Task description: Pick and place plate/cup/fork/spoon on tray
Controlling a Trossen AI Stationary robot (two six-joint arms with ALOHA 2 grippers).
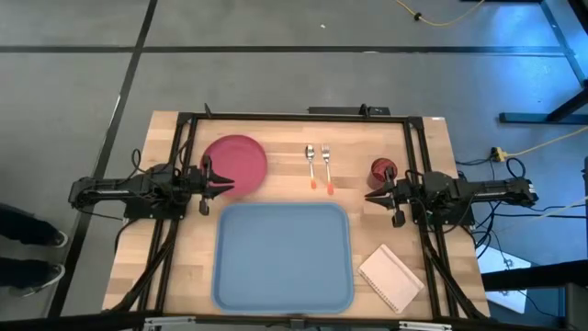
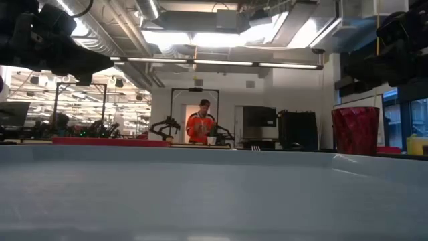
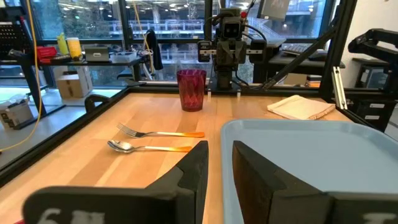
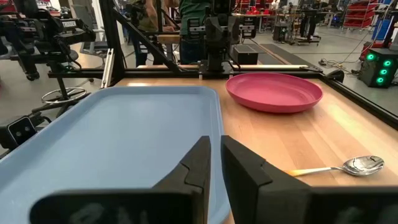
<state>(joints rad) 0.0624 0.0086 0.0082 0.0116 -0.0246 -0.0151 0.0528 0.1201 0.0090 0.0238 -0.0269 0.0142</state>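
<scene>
Blue tray (image 1: 283,256) on a wooden table (image 1: 170,267), workshop behind

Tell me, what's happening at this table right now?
Nothing is being handled yet. The left gripper waits by the plate, the right gripper by the cup; both hold nothing. The fork and spoon lie side by side beyond the tray, which holds nothing yet.
</scene>
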